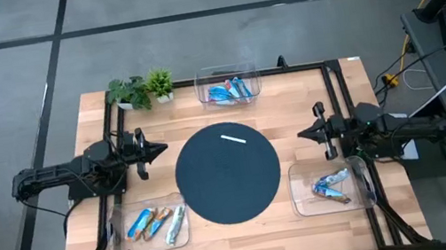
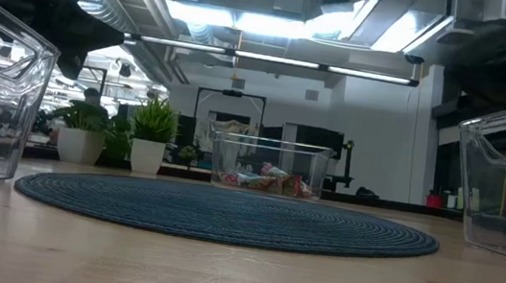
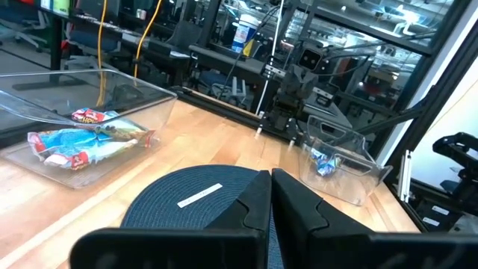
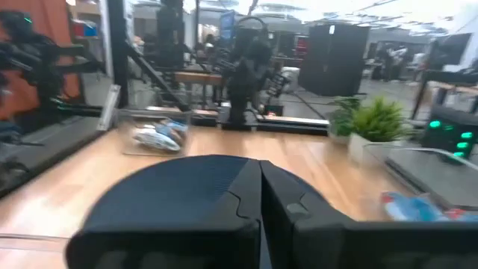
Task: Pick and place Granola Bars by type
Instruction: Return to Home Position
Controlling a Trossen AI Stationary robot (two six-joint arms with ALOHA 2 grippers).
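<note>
Both arms rest at the table's (image 1: 251, 244) sides, so I judge homing to be nearly done. My left pincer (image 1: 158, 150) points at the left edge of the round mat (image 1: 230, 187), fingers pressed together on nothing. My right pincer (image 1: 304, 135) mirrors it at the mat's right edge, likewise pressed together and empty. The Granola Bars (image 1: 228, 91) lie in three groups: red-and-blue ones in the far bin (image 1: 202, 88), blue and silver ones in the near left bin (image 1: 139, 246), blue and silver-white ones in the near right bin (image 1: 308, 206). Only the white strip (image 1: 233, 138) lies on the mat. I'd fold each arm slowly and straight outward, keeping the links clear of the near bins' walls just beside them.
</note>
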